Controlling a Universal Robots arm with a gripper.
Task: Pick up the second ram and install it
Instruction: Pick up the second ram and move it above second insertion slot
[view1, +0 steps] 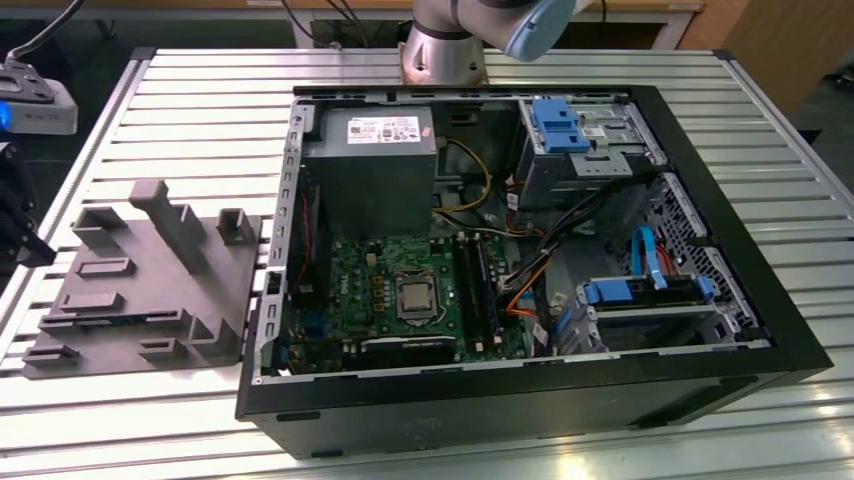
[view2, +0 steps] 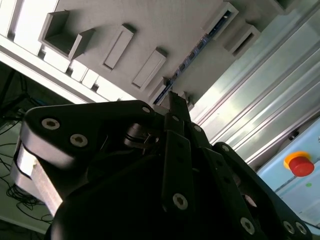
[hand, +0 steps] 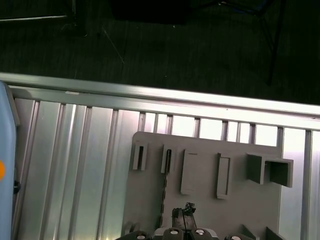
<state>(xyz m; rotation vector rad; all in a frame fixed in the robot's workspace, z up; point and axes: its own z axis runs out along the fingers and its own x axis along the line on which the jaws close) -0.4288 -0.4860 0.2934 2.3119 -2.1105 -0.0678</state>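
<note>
The gripper (view2: 175, 97) (hand: 183, 214) hung well above a grey fixture tray (view1: 147, 270) (view2: 165, 30) (hand: 200, 160). It was seen edge-on, the jaws were closed, and they touched nothing. The tray lay flat on the slatted metal bench (view1: 200, 120) at the exterior view's left. The second ram (view2: 192, 59) (hand: 163, 197), shown in both wrist views, stood on edge in a long narrow slot of that tray, apart from the gripper. The tray's other pockets and raised blocks (view1: 187, 225) stood around it. To the exterior view's right of the tray, an open black computer case (view1: 534, 395) lay on its side. Inside it were a grey power supply (view1: 371, 170), below that a green motherboard (view1: 367, 290) with its processor (view1: 416, 297), then long black sockets (view1: 478, 290), orange and yellow cables (view1: 527, 285), and blue drive brackets (view1: 561, 125) at the far right. The arm's base (view1: 441, 55) stood behind the case.
</note>
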